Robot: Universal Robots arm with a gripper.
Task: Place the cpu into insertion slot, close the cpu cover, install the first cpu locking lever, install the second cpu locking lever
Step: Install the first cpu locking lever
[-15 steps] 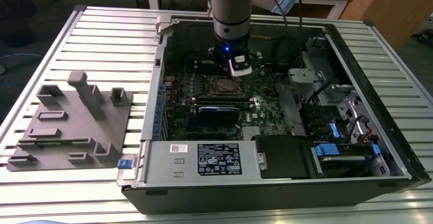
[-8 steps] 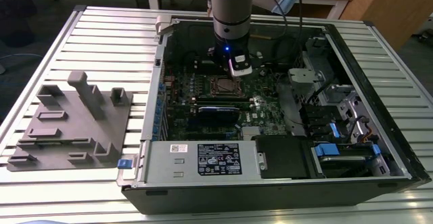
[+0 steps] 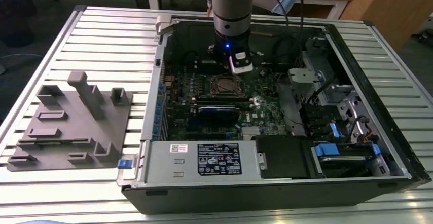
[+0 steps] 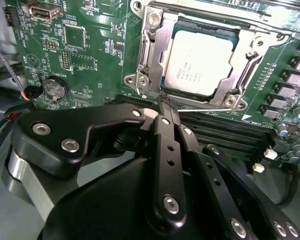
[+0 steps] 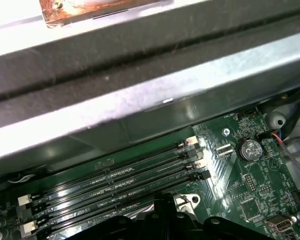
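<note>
The cpu (image 4: 201, 61), a pale silvery square chip, lies in the insertion slot (image 3: 223, 85) on the green board. The cpu cover (image 4: 151, 55), a silvery metal frame, lies flat around the chip. In the second wrist view my gripper (image 4: 165, 103) is shut, its black tips meeting at the edge of the cover frame beside a thin metal lever rod (image 4: 195, 107). I cannot tell whether the tips pinch that rod. In the exterior view the gripper (image 3: 231, 73) hangs just behind the slot, inside the open computer case. Its tips (image 5: 164, 202) also show over the memory slots.
Long black memory slots (image 5: 115, 175) run beside the socket. A coin battery (image 4: 55, 87) sits on the board. The case wall (image 5: 150, 100) rises close behind the gripper. A grey fixture block (image 3: 71, 122) lies on the slatted table at the exterior view's left.
</note>
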